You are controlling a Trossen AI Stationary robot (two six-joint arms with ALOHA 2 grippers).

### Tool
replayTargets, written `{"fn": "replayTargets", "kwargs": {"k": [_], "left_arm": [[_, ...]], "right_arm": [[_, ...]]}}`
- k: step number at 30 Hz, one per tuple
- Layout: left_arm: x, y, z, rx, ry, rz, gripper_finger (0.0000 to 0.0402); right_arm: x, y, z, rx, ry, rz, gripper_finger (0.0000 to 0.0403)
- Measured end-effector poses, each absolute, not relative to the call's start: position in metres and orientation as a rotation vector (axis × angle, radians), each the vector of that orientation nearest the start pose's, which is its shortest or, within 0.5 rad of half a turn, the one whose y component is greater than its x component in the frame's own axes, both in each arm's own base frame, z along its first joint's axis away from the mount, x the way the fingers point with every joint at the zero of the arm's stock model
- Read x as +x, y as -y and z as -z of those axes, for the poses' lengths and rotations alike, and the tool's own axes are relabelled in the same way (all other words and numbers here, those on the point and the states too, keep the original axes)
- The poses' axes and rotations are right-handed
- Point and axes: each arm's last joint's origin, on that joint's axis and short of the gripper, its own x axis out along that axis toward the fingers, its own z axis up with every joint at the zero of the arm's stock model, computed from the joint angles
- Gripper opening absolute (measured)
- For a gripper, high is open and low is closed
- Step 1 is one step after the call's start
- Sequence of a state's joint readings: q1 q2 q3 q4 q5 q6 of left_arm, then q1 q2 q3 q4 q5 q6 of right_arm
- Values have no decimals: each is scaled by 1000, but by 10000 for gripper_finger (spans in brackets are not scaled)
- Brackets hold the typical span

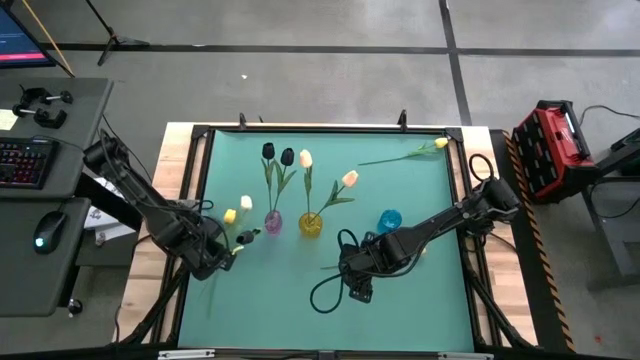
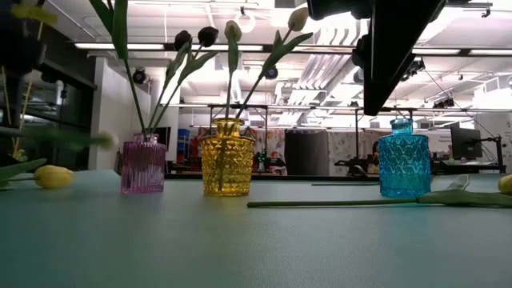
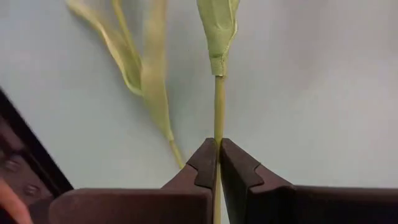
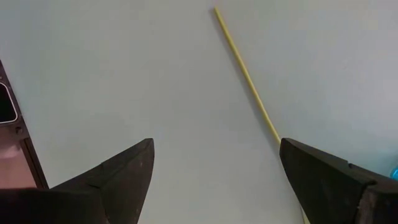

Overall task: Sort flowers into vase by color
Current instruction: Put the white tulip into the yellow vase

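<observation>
The left claw (image 3: 217, 163) is pinched tight on the thin stem of a white tulip (image 1: 231, 216), gripping low on the stem so the stalk can go into a vase first. It hangs over the bench (image 1: 400, 200), left of the pink vase (image 1: 273, 221); in the left wrist view the stem runs straight away from the claw. The right claw (image 4: 214, 177) is spread wide and empty above another stem (image 4: 245, 74) lying flat near the blue vase (image 1: 389, 220), apparently lining up to straddle it.
</observation>
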State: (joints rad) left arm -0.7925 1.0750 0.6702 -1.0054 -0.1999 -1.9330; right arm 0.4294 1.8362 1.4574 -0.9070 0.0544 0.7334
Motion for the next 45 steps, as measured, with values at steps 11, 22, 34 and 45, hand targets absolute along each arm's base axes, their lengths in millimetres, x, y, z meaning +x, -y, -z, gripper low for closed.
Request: {"fn": "replayTargets", "kwargs": {"k": [11,22,34,45], "left_arm": [[106,83,-294,-852,-715,-824,0],[117,57,-396,-508,-143,-753,0],[169,51,-469,-200,33,-534,0],[228,50,-473,-1,140,-202,0]], "right_arm": [[338,-153,-239,314,-1242,109,334],[342,-155,-302,232,-1137,39,334],[345,-125,-416,107,-723,234,334],[343,-69,-530,65,-83,226,334]]}}
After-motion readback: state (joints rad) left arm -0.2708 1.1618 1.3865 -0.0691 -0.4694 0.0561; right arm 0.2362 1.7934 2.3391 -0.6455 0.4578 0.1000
